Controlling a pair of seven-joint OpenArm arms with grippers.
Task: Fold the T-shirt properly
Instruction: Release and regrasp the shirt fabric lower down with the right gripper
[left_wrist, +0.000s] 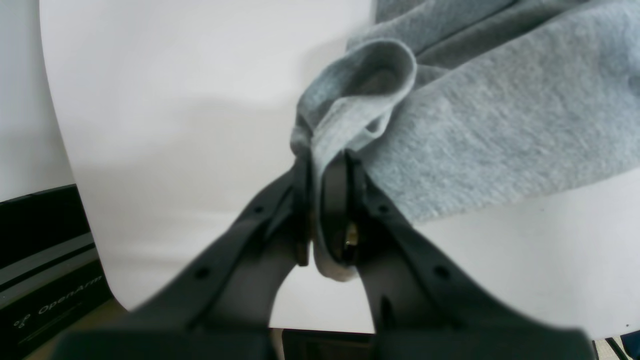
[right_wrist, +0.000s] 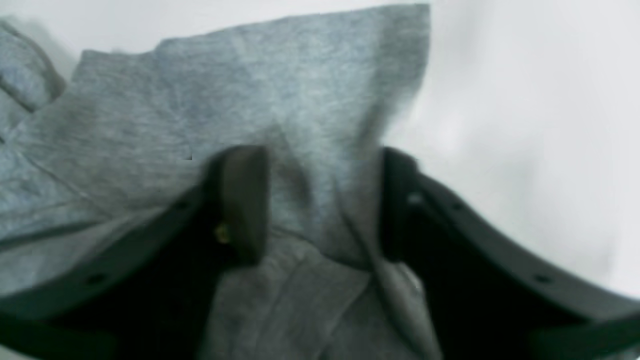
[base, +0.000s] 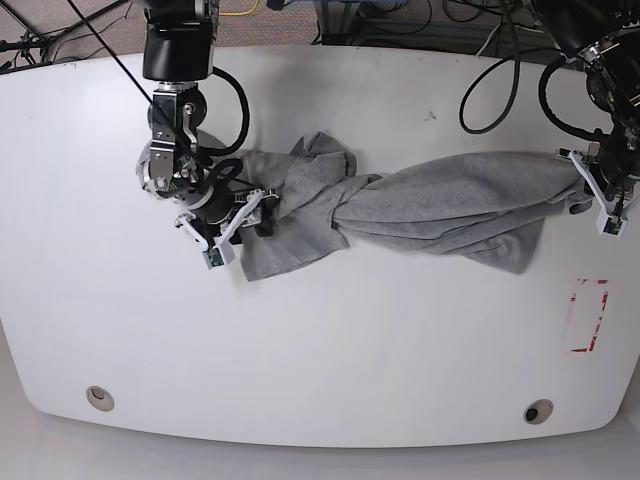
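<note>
The T-shirt (base: 420, 210) lies bunched across the frame's middle, the left gripper (left_wrist: 327, 165) pinching its right end while the right gripper (right_wrist: 320, 200), half-wide, straddles the left end, so closing and spreading flat likely comes next.

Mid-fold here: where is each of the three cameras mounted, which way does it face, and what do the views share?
Left wrist: on the left arm, looking along the left gripper, shut on a T-shirt edge.
Right wrist: on the right arm, looking past the right gripper, jaws apart astride cloth.
Base: overhead, facing down on the table; both arms show.
Shared: all three show the T-shirt.
</note>
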